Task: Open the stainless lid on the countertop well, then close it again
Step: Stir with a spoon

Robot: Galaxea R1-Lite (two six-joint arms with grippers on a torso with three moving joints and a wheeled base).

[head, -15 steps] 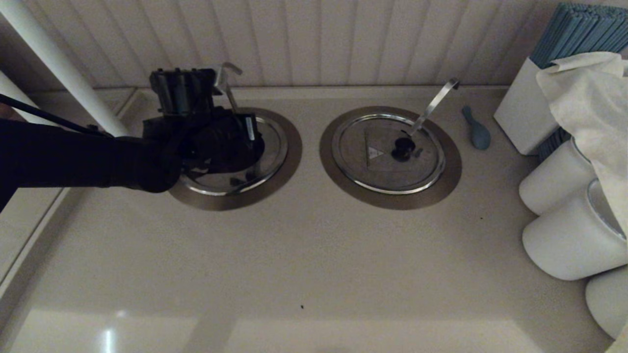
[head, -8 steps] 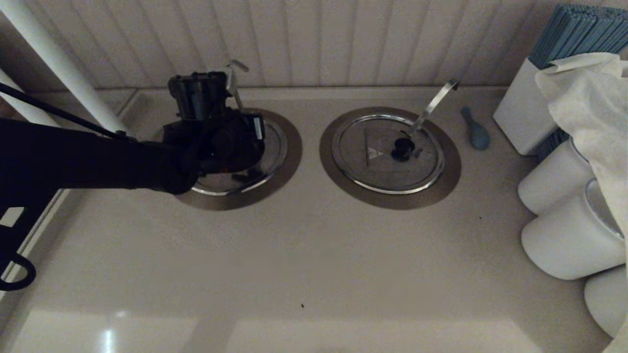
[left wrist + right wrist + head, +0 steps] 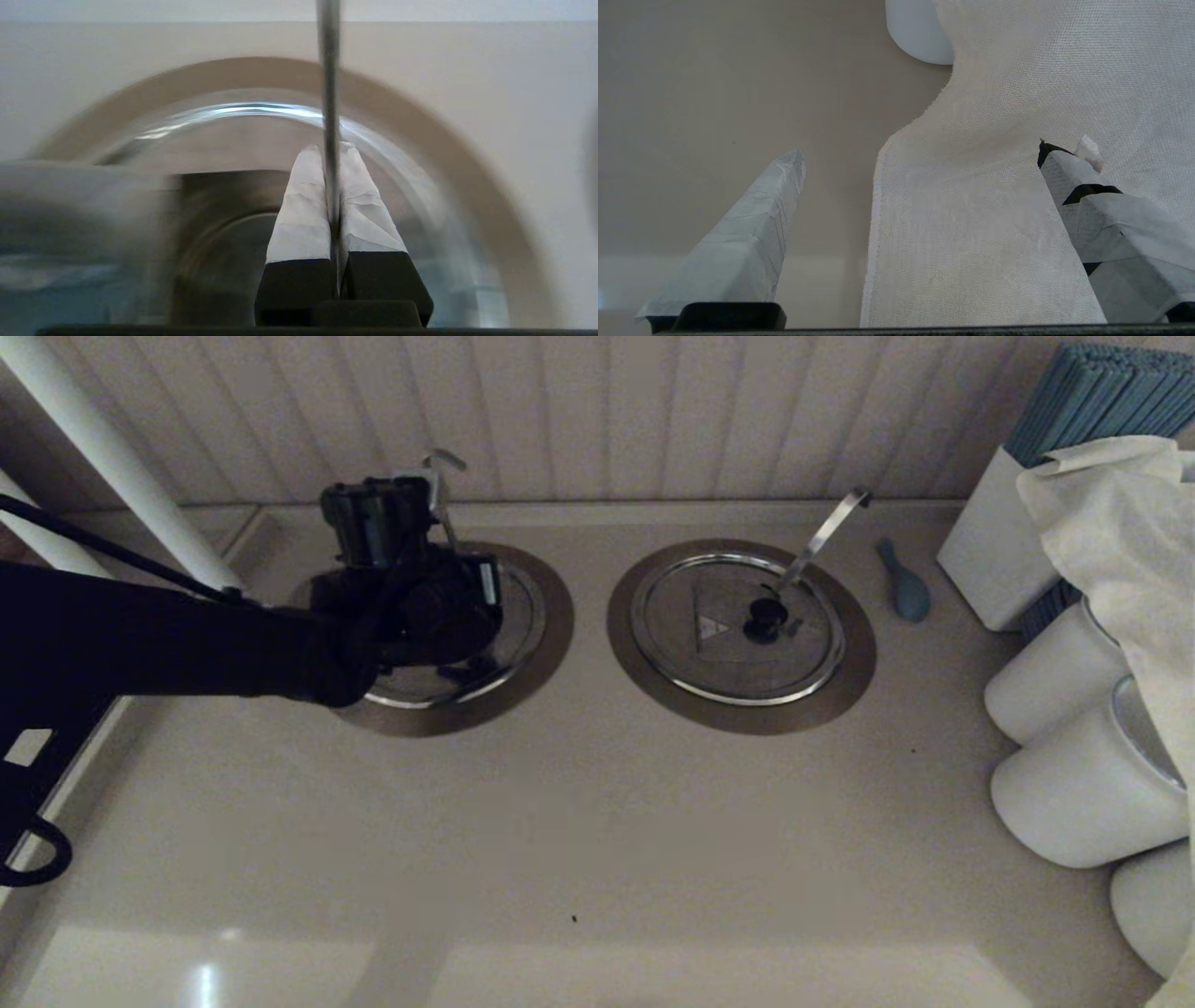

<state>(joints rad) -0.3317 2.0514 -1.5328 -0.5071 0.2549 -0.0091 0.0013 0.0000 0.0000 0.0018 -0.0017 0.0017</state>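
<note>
My left gripper (image 3: 425, 607) hangs over the left countertop well (image 3: 551, 644), the one with the wide dull-steel collar. It hides most of the stainless lid (image 3: 518, 616) and the black knob. The lid's bright rim shows on the right. In the left wrist view the taped fingers (image 3: 303, 205) stand almost together, and the thin ladle rod (image 3: 329, 93) runs up from the narrow gap between them. The rod's hooked end (image 3: 441, 462) rises behind the gripper. Whether the lid is lifted I cannot tell. My right gripper (image 3: 920, 154) is open above a white cloth (image 3: 994, 210), outside the head view.
The twin well (image 3: 742, 635) with its shut lid and broad flat ladle handle (image 3: 826, 532) lies to the right. A blue spoon (image 3: 904, 581) is beside it. A white box (image 3: 994, 551), white canisters (image 3: 1083, 793) and the draped cloth crowd the right edge. A white pole (image 3: 112, 457) stands at the back left.
The left arm and gripper moved right over the left well in the first half second. Since then they have hardly shifted.
</note>
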